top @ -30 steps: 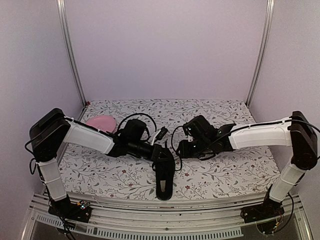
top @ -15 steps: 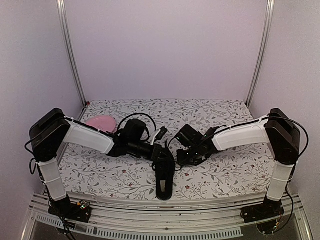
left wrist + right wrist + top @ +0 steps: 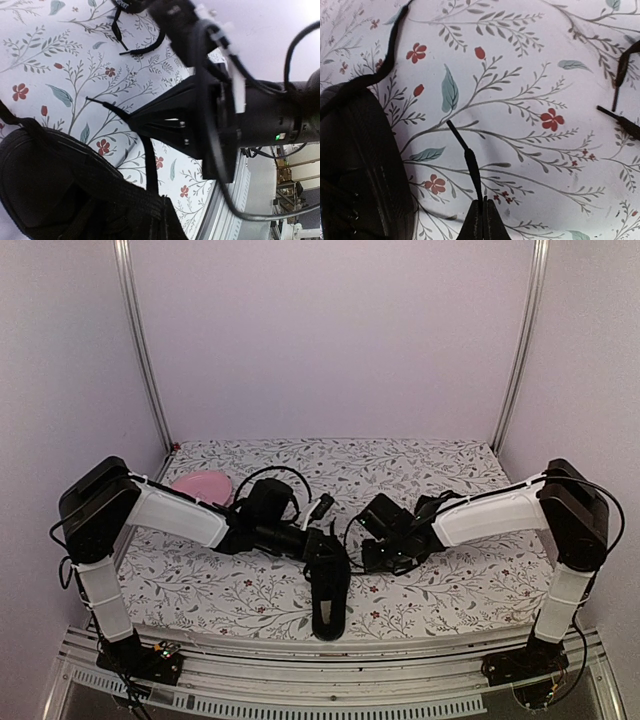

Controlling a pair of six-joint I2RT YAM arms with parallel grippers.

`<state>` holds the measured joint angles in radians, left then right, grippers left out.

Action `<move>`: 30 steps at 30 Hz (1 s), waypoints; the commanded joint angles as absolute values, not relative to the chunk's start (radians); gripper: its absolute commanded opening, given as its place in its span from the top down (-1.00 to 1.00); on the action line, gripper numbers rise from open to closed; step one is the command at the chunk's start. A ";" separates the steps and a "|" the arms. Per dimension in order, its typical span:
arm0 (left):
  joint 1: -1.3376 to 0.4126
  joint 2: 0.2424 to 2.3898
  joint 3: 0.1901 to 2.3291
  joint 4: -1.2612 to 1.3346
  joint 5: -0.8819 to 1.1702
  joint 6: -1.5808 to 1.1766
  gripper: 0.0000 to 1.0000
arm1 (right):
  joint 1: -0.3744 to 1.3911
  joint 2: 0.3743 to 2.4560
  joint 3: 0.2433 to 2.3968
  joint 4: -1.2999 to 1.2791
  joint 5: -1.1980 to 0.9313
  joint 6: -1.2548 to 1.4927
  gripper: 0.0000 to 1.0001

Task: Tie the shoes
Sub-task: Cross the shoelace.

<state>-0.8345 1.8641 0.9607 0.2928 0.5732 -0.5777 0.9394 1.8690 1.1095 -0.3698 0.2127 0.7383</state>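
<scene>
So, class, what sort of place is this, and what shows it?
Probably a robot lab test booth: two white-and-black arms bolted to a metal rail, lilac walls with aluminium posts, a floral-print tabletop.

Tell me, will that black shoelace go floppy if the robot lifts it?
Probably floppy: the lace is thin, and another strand curves across the table. The short end past the right pincer sticks out straight, so the tip may be stiffer. It likely weighs little, but tugging could drag the shoe.

Pink plate on floral cloth
</scene>
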 commanded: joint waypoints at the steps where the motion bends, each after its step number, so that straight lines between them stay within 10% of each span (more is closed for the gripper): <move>1: -0.837 1.837 0.963 0.278 0.543 -0.579 1.00 | 0.929 1.679 0.991 -0.159 0.236 0.748 0.96; 14: -0.816 1.666 0.888 0.139 0.441 -0.589 -0.23 | 0.944 1.452 0.754 0.155 0.032 0.424 0.96; 30: -0.816 1.592 0.699 0.246 0.475 -0.801 -0.05 | 0.972 1.576 0.871 0.016 -0.140 0.277 0.96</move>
<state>-0.8242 1.5940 0.7040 0.1562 0.4400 -0.7540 0.9615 1.5337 0.8162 0.0723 -0.1001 0.3092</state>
